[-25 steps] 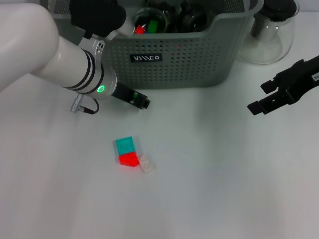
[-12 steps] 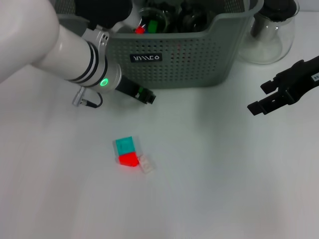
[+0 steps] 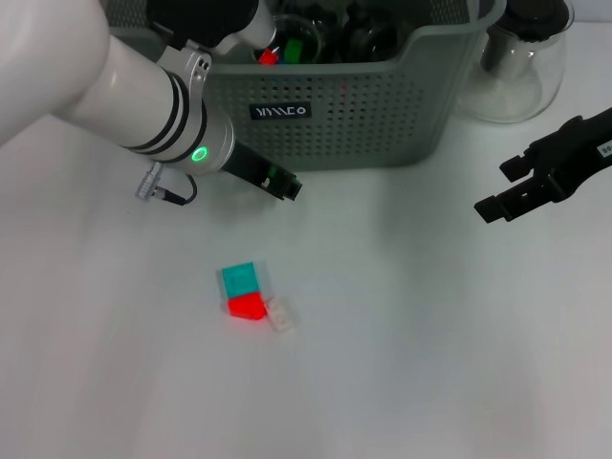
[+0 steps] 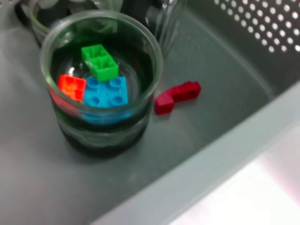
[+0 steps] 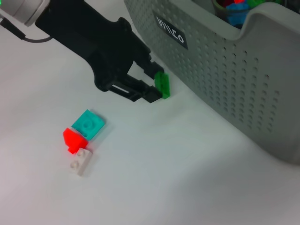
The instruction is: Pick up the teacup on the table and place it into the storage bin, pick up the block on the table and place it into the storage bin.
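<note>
Left tool [image 3: 196, 19] in front of storage bin [image 3: 335, 120], grip impossible to tell; right tool [image 3: 502, 188] wide, empty, aside. Teacup [image 4: 101, 89] standing inside bin. Block best lifted straight past the wall, then lowered squarely into bin.

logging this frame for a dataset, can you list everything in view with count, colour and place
storage bin: one, grey-green, far side of table
glass cup: one, clear, inside bin, holding green, orange and blue blocks
red block: one, on bin floor beside cup
block cluster: teal, red and white pieces, touching, on table in front of bin
green block: one, gripped by left tool
glass carafe: one, clear, right of bin
table: one, white
left tool: black, near bin's front wall
right tool: black, right side, above table
</note>
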`<state>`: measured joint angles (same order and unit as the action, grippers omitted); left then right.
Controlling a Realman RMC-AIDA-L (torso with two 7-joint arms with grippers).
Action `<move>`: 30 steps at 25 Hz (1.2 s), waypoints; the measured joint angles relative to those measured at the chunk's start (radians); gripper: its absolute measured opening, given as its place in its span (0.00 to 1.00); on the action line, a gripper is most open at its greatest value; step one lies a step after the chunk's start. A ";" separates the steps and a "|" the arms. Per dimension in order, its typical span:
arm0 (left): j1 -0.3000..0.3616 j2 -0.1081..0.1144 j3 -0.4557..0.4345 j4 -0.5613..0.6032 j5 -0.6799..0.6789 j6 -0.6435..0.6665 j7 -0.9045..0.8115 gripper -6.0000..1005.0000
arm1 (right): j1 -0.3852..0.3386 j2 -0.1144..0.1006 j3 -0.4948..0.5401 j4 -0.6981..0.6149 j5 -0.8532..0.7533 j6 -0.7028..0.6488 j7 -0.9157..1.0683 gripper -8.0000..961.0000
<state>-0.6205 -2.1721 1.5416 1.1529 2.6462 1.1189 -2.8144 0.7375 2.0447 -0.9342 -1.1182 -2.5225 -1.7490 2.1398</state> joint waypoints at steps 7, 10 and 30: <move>0.030 -0.001 0.024 0.151 -0.010 0.164 0.029 0.45 | -0.001 0.000 0.004 0.000 -0.023 0.000 0.000 0.86; 0.067 -0.002 0.014 0.336 -0.051 0.301 0.060 0.45 | 0.000 0.000 0.006 0.000 -0.024 0.000 0.001 0.86; -0.128 0.064 -0.477 0.303 -0.279 0.240 0.276 0.49 | 0.001 0.006 0.035 0.034 -0.018 0.008 0.011 0.86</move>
<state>-0.7485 -2.1080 1.0650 1.4556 2.3672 1.3593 -2.5386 0.7388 2.0512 -0.8997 -1.0844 -2.5404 -1.7412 2.1505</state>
